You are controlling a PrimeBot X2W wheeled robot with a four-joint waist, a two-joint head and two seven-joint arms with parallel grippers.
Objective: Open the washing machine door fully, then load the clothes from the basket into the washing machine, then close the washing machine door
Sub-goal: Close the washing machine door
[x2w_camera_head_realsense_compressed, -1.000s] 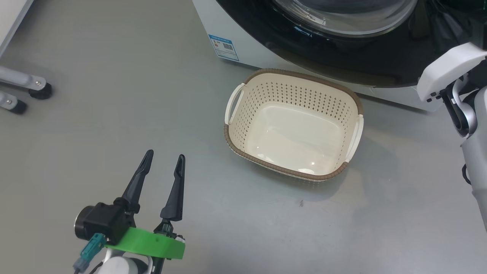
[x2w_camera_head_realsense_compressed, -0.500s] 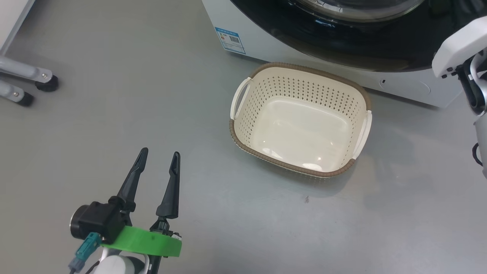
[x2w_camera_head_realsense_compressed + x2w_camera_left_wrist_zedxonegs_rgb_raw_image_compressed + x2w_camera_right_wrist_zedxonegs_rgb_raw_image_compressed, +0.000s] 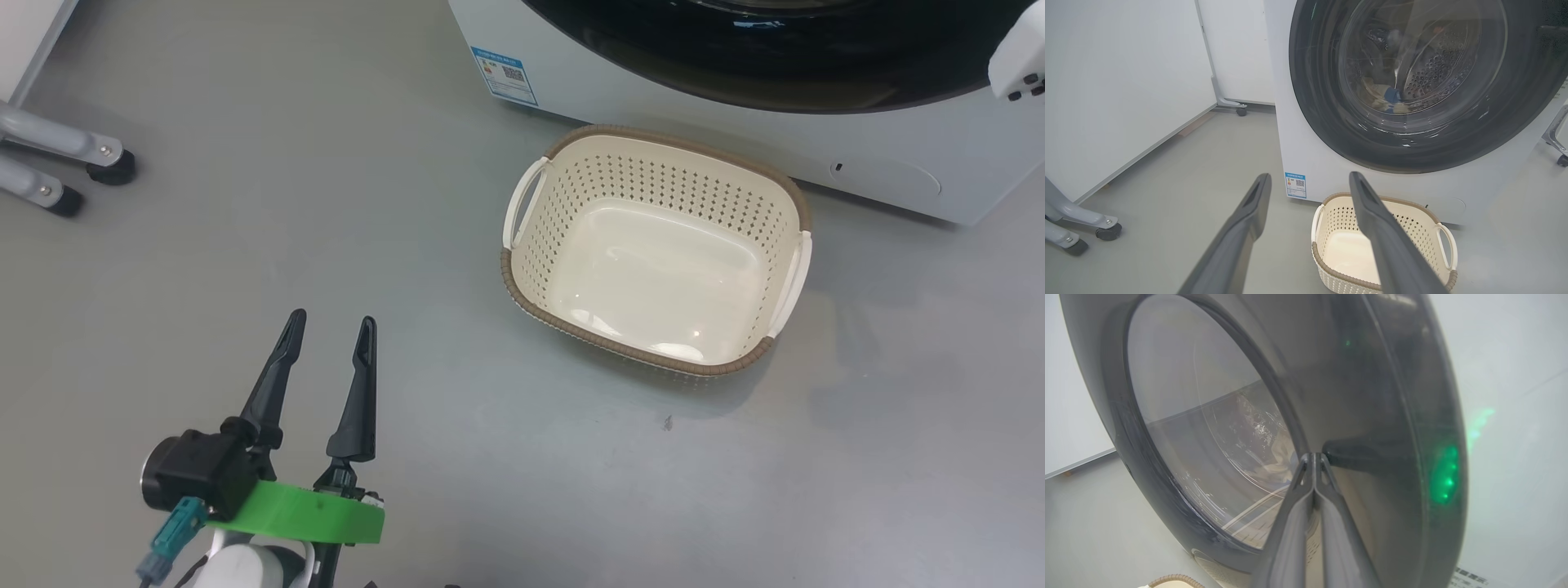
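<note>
Washing machine station, seen from the head and both wrists.

**Left claw** (image 3: pixel 331 320): jaws spread wide and holding nothing, poised above the grey floor (image 3: pixel 326 204).

**The basket** (image 3: pixel 653 140): stands on the floor ahead of the left claw and to its right, well apart from it. Its cream bottom is exposed.

**The washing machine** (image 3: pixel 588 90): rises just beyond the basket, farther from the left claw. A blue label (image 3: pixel 504 75) sits low on its white front.

**The washing machine door** (image 3: pixel 1314 102): in the left wrist view it lies against the machine's front, above and beyond the left claw's fingertips.

**The clothes** (image 3: pixel 1388 98): show through the door's glass as a pale heap with a blue patch, low in the perforated steel drum (image 3: pixel 1437 65).

**Right claw** (image 3: pixel 1313 455): its two fingers are pressed together with nothing between them. The tips are at the door's glossy black rim, just beside a dark recess (image 3: pixel 1355 451) to their right. Contact with the door cannot be judged. A green glow (image 3: pixel 1443 473) reflects on the rim farther right.

**Castored grey legs** (image 3: pixel 106 167): stand far to the left of the left claw.
</note>
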